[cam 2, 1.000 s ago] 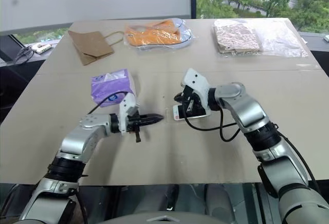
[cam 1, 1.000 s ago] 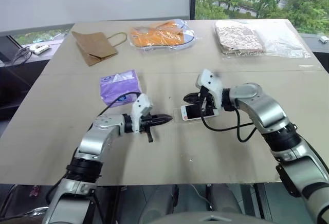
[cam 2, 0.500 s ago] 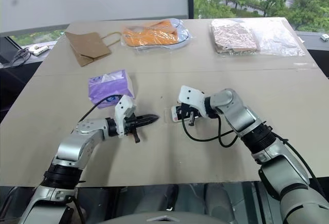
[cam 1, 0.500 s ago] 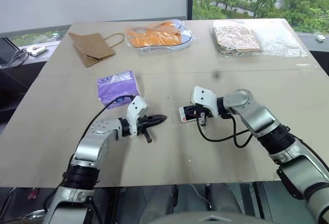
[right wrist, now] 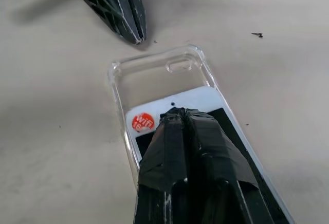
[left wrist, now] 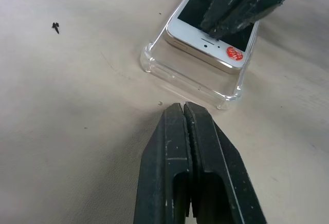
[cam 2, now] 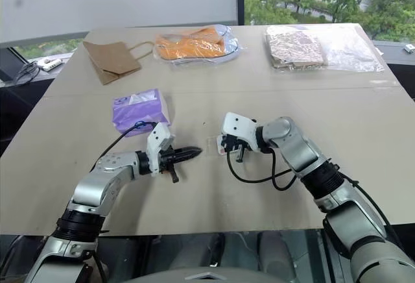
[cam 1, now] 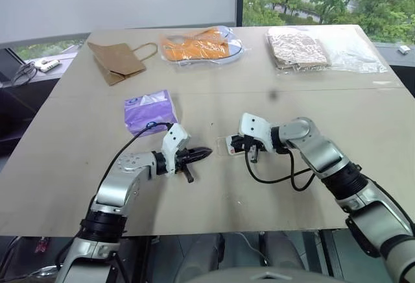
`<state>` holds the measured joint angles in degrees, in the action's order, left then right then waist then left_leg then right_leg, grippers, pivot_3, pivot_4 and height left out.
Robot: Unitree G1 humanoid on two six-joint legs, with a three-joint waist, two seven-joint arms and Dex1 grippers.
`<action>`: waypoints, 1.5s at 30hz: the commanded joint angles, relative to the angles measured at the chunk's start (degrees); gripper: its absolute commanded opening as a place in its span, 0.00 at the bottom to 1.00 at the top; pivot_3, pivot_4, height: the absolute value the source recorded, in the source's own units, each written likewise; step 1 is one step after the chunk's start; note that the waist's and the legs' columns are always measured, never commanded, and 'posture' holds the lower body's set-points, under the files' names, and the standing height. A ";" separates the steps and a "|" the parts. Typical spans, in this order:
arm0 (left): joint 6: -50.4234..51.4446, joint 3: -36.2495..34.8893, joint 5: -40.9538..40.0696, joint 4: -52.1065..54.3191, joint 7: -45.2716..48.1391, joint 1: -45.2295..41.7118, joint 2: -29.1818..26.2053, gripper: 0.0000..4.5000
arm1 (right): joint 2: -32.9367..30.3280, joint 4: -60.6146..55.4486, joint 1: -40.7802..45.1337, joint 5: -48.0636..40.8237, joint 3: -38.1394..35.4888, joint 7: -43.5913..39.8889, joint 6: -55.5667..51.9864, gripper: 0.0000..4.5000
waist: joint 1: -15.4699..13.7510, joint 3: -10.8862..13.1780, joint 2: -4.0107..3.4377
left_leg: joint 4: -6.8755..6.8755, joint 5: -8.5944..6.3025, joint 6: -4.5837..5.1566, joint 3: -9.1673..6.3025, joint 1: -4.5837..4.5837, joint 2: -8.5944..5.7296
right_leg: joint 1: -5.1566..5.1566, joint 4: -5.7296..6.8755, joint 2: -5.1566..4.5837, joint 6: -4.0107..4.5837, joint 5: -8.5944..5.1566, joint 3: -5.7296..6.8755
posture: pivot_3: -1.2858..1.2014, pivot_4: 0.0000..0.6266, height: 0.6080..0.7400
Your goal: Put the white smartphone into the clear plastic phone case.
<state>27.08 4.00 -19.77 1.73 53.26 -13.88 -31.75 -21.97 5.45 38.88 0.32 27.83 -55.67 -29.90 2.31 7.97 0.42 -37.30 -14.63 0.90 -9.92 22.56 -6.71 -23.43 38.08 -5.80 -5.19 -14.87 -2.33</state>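
Note:
The white smartphone (left wrist: 203,41) lies screen up on the table, with an orange sticker on its bezel. It sits partly inside the clear plastic phone case (left wrist: 187,80), and the case's end nearest my left gripper holds no phone. My right gripper (right wrist: 180,112) is shut, its tips resting on the phone's black screen. My left gripper (left wrist: 183,106) is shut with nothing in it. Its tip lies on the table just short of the case's end. In the left eye view the left gripper (cam 1: 203,152) points at the phone (cam 1: 231,145) from the left.
A purple tissue pack (cam 1: 150,110) lies behind my left arm. Along the far edge of the table (cam 1: 78,166) are a brown paper bag (cam 1: 118,60), an orange item in clear plastic (cam 1: 204,43) and a patterned item in clear bags (cam 1: 301,47).
My right gripper has come down and its tips now rest on the phone on the table. The left gripper has stayed about where it was.

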 commanded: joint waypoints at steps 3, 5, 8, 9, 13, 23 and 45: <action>-0.70 -0.10 0.01 2.27 -0.80 0.01 0.41 0.01 | 2.21 8.15 -1.93 1.38 0.23 2.40 -2.85 0.00 | -0.03 -0.03 -0.01 | 0.11 -0.01 0.01 0.02 -0.46 0.01 | 0.40 -0.04 0.01 0.00 0.00 -0.02 | 0.52 0.24 1.00; -0.94 -0.01 0.17 2.36 -1.13 -0.02 0.59 0.01 | 3.36 5.61 -2.31 -0.76 -3.33 3.53 -1.39 0.00 | -0.08 -0.03 -0.01 | 0.21 -0.15 0.24 0.02 -0.85 0.01 | 0.79 -0.11 0.02 0.00 -0.02 -0.01 | 0.52 0.24 1.00; -1.18 0.03 0.43 2.03 -1.45 -0.26 0.69 0.01 | 3.39 -4.26 -3.38 -5.91 -9.06 3.14 -4.61 0.00 | -0.24 0.06 -0.09 | 0.19 -0.16 0.26 -0.02 -0.80 0.02 | 0.75 -0.07 0.03 0.00 -0.01 0.01 | 0.52 0.24 1.00; -1.29 0.10 0.59 1.84 -1.51 -0.36 0.71 0.01 | 2.79 -7.27 -3.71 -6.91 -10.16 3.11 -5.95 0.00 | -0.25 0.07 -0.10 | 0.17 -0.14 0.22 -0.03 -0.67 0.02 | 0.64 -0.07 0.03 0.00 -0.01 0.01 | 0.52 0.24 1.00; -1.96 0.68 1.40 0.59 -1.95 -1.13 1.20 0.01 | -2.51 -18.45 -3.93 -9.26 -14.39 3.69 -11.74 0.00 | -0.32 0.08 -0.11 | 0.12 -0.01 0.00 -0.02 -0.11 -0.01 | 0.10 -0.08 -0.03 -0.01 0.00 0.00 | 0.52 0.24 1.00; -3.42 1.69 3.06 -2.17 -2.60 -3.46 3.03 0.01 | -19.78 -19.17 -9.26 -1.72 -14.62 6.38 -9.88 0.00 | -1.36 0.09 -0.10 | 0.11 -0.01 0.01 0.04 0.24 -0.03 | -0.18 -0.08 -0.07 0.00 0.00 -0.01 | 0.52 0.24 1.00; -4.24 3.26 3.99 -4.57 -1.23 -5.75 3.88 0.01 | -12.89 -21.59 -6.24 4.24 0.80 3.57 -6.29 0.00 | -1.37 0.09 -0.08 | 0.01 0.00 0.00 0.02 0.23 -0.03 | -0.14 -0.05 -0.06 -0.01 0.00 0.02 | 0.52 0.24 1.00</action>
<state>23.04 6.22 -15.88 -3.00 51.70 -18.22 -28.61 -37.41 -13.44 31.03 4.93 26.17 -51.01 -38.54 0.94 8.07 0.34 -37.29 -14.63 0.90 -9.90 22.78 -6.73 -23.57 38.05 -5.86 -5.20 -14.86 -2.32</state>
